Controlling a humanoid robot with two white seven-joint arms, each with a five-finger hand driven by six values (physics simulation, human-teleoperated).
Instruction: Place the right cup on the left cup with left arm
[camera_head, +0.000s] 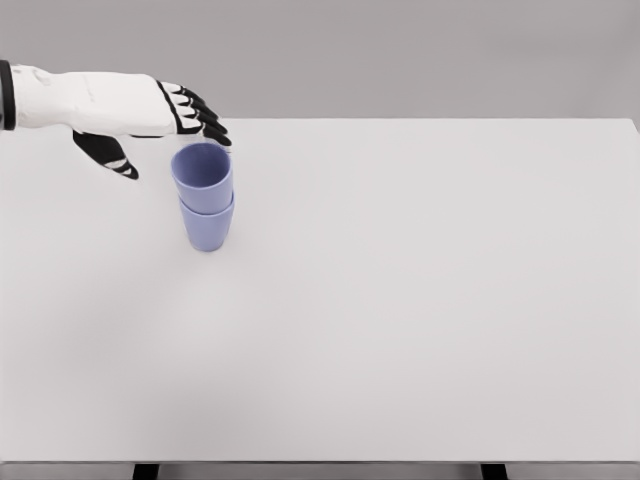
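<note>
Two pale blue cups stand nested on the white table (420, 300) at the left. The upper cup (202, 178) sits inside the lower cup (208, 228), slightly tilted to the left. My left hand (165, 135) hovers just above and to the left of the upper cup's rim. Its fingers (205, 118) are close together and curled down over the rim, the thumb (112, 155) hanging down apart from the cup. The hand holds nothing. The right arm does not show.
The table's far edge runs just behind the hand, and its front edge lies near the bottom of the picture.
</note>
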